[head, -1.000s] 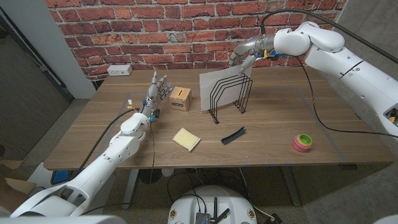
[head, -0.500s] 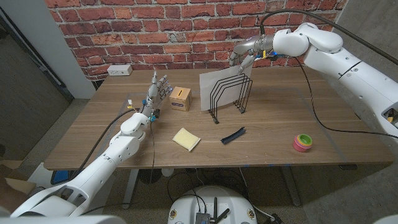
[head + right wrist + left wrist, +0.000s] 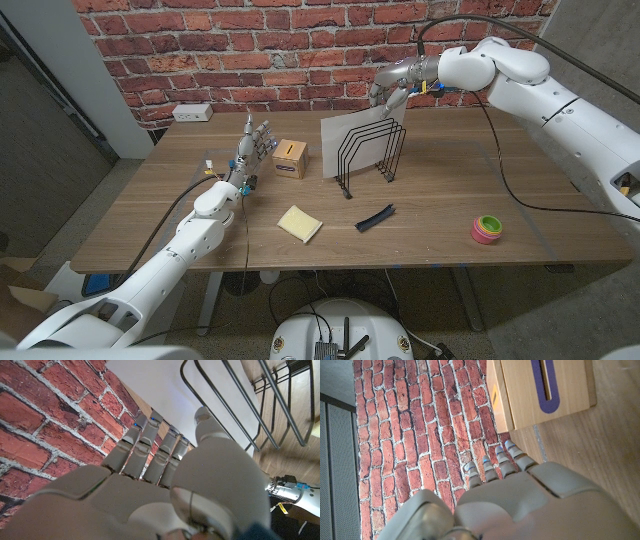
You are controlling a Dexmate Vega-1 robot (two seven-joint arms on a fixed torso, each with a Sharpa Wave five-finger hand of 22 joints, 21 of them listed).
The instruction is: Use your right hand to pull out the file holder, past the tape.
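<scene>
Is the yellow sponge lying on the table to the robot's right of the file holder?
No, the yellow sponge lies to the robot's left of the file holder, nearer the table's front edge.

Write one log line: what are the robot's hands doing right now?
right hand: at file holder top, grasp unclear | left hand: open beside wooden box | tape: near right edge

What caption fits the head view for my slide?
Right hand at the file holder's top corner, left hand upright beside the wooden box.
</scene>
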